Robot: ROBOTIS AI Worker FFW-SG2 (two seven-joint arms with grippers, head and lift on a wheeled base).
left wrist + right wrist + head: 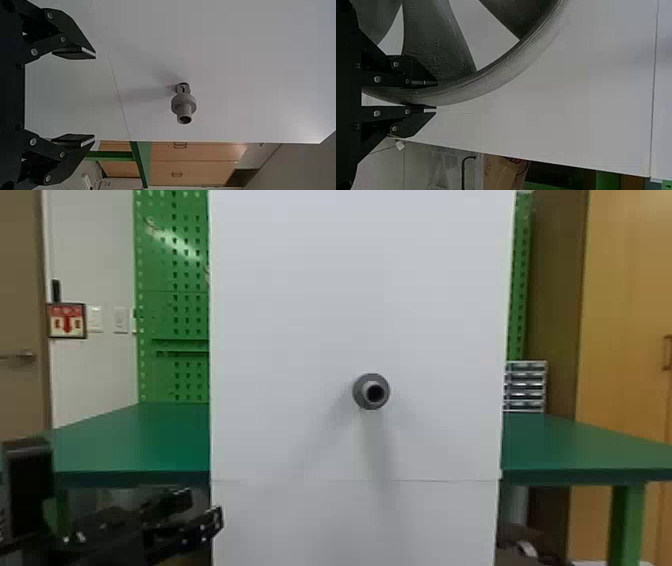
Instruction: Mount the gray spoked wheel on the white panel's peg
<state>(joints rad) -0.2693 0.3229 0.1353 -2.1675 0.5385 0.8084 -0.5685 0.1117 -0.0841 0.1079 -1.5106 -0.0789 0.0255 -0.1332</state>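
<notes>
The white panel (pixel 300 315) stands upright in the middle of the head view, and its gray peg (pixel 371 391) points out toward me with nothing on it. My left gripper (pixel 200 510) is low at the left, beside the panel's left edge. In the left wrist view the left gripper (pixel 95 97) has its fingers wide apart and nothing between them, with the peg (pixel 184 103) farther off. The right wrist view has the right gripper (pixel 435 97) closed on the rim of the gray spoked wheel (pixel 494 77), one finger on each side, with the panel (pixel 581 107) behind.
A green table (pixel 120 445) extends on both sides behind the panel. Farther back are a green pegboard (pixel 172 305), a small drawer unit (pixel 525 386) at the right and a wooden cabinet (pixel 620 315).
</notes>
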